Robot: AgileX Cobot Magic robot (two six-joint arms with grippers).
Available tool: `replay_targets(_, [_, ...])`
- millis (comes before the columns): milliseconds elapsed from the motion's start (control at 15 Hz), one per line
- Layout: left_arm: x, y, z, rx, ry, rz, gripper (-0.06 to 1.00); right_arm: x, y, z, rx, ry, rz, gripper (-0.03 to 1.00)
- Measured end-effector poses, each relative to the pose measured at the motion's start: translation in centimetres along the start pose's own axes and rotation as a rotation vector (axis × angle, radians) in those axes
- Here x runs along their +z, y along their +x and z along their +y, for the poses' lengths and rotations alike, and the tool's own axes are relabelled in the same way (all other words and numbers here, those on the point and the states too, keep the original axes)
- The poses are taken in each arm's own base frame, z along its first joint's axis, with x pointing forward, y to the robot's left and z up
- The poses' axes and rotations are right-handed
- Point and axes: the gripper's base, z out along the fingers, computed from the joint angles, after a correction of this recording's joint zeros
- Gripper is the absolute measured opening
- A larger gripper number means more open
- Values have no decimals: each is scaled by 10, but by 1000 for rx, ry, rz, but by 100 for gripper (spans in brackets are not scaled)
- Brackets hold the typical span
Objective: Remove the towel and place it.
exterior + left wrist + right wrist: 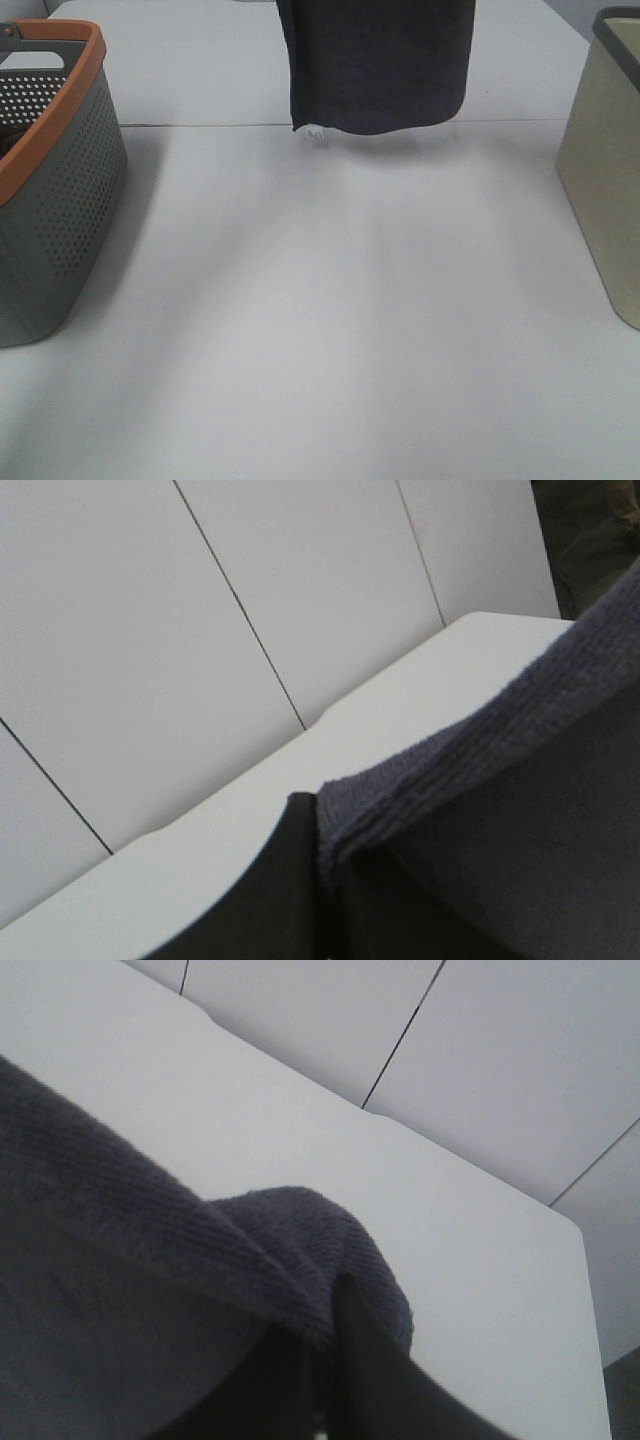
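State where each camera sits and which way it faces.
Exterior high: above, looking down at the table, hanging towel, grey basket, beige bin; no arm shows.
Left wrist: behind the left gripper, looking along it past the pinched towel towards white panels.
Right wrist: likewise, right gripper pinching the towel.
Shared: all three show the towel.

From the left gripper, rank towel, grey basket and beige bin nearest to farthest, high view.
1. The towel, pinched in the left gripper, hanging centre back.
2. The grey basket, left edge.
3. The beige bin, right edge.

towel hanging above table; baskets flanking
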Motion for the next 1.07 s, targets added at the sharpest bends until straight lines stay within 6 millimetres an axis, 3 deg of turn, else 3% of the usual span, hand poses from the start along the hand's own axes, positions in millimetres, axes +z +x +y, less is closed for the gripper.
replay_targets(267, [17, 32, 0, 22, -34, -52, 0, 46, 13, 3, 2, 7, -10, 0])
replay_targets(467, [23, 57, -14, 24, 24, 95, 0, 67, 41, 17, 57, -77, 124, 0])
replay_targets(600, [19, 71, -29, 27, 108, 292, 0, 67, 62, 32, 112, -209, 307, 0])
replay_targets(667, [9, 81, -48, 35, 205, 504, 0, 57, 76, 44, 134, -345, 508, 0])
replay_targets(1067, [-30, 109, -66, -28, 427, 1039, 0, 26, 102, 55, 81, -547, 919, 0])
